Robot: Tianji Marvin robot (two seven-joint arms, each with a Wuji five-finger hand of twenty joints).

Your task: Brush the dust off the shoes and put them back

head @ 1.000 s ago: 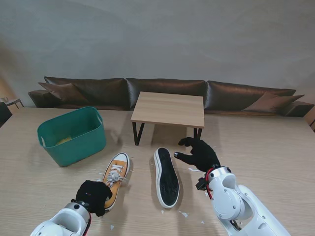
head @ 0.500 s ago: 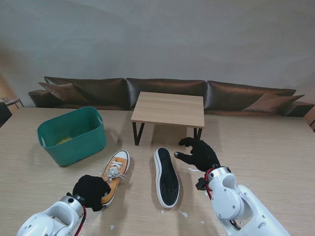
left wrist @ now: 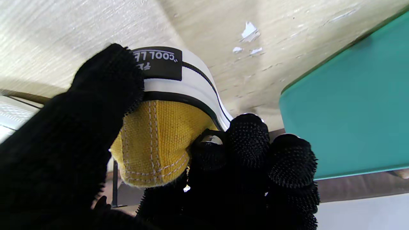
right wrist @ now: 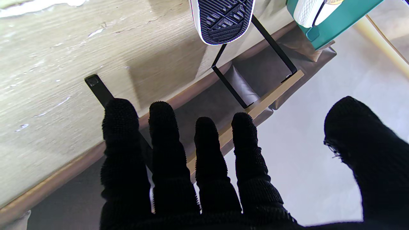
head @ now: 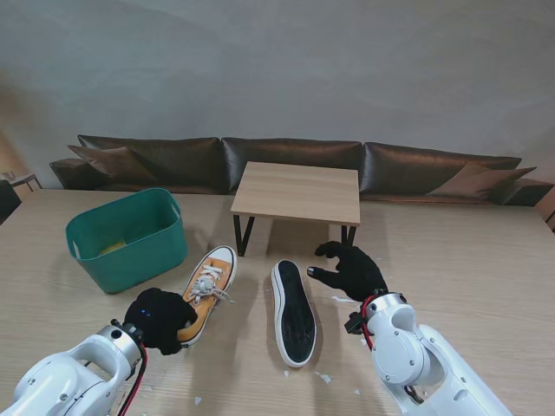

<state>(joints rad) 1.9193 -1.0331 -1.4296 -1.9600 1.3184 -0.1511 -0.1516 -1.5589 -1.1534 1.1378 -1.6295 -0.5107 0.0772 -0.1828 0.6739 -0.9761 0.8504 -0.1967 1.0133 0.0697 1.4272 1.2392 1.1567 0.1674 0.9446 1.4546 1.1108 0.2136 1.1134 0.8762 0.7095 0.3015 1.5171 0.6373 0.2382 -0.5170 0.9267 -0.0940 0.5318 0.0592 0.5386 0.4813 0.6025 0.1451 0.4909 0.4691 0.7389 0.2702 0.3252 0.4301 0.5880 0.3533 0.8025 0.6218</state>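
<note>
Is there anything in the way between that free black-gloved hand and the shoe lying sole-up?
Nothing visible. The right hand hovers open just right of the upturned shoe, with only bare table between them.

Stand camera looks down; 2 close wrist cameras share its table [head: 486, 251].

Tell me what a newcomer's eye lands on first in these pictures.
First, the yellow sneaker, its heel gripped by the black-gloved left hand, just right of the green tub. Next, the other shoe beside it, lying black sole up, with the right hand open to its right, near the small wooden table.
</note>
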